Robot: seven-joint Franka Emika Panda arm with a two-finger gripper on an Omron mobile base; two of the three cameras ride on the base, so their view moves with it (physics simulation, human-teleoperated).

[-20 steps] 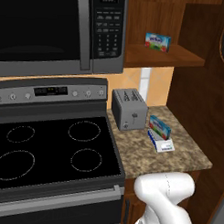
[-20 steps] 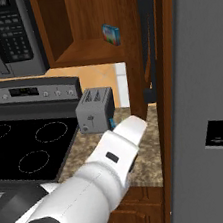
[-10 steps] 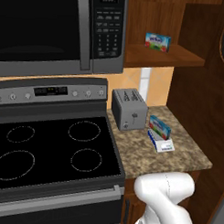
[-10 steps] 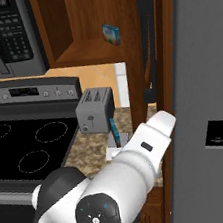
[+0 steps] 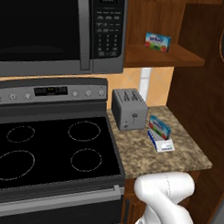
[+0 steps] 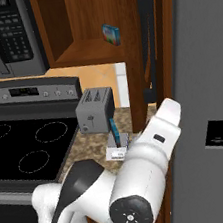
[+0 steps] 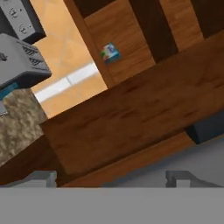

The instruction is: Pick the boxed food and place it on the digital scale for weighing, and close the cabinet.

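The boxed food [image 5: 159, 126], a blue carton with teal sides, lies tilted on the digital scale [image 5: 166, 146] on the counter right of the toaster; the pair also shows as boxed food [image 6: 115, 131] on the scale [image 6: 116, 153]. A like carton [image 5: 158, 41] [image 6: 111, 34] [image 7: 109, 52] stands on the shelf of the cabinet [image 5: 152, 56], whose door [image 6: 141, 73] hangs open with its dark bar handle [image 6: 147, 32]. My gripper [image 7: 111, 180] is open and holds nothing, and it faces the brown door panel [image 7: 131, 118] at close range.
A grey toaster [image 5: 129, 109] [image 6: 95, 110] [image 7: 19, 61] stands at the back of the granite counter [image 5: 185, 153]. A black stove [image 5: 53, 148] lies to the left, under a microwave [image 5: 52, 29]. A grey fridge [image 6: 212, 93] borders the cabinet on the right.
In the right base view the arm has swung its forearm to the right and upward, toward the open cabinet door. Both cartons, the scale and the door have not moved.
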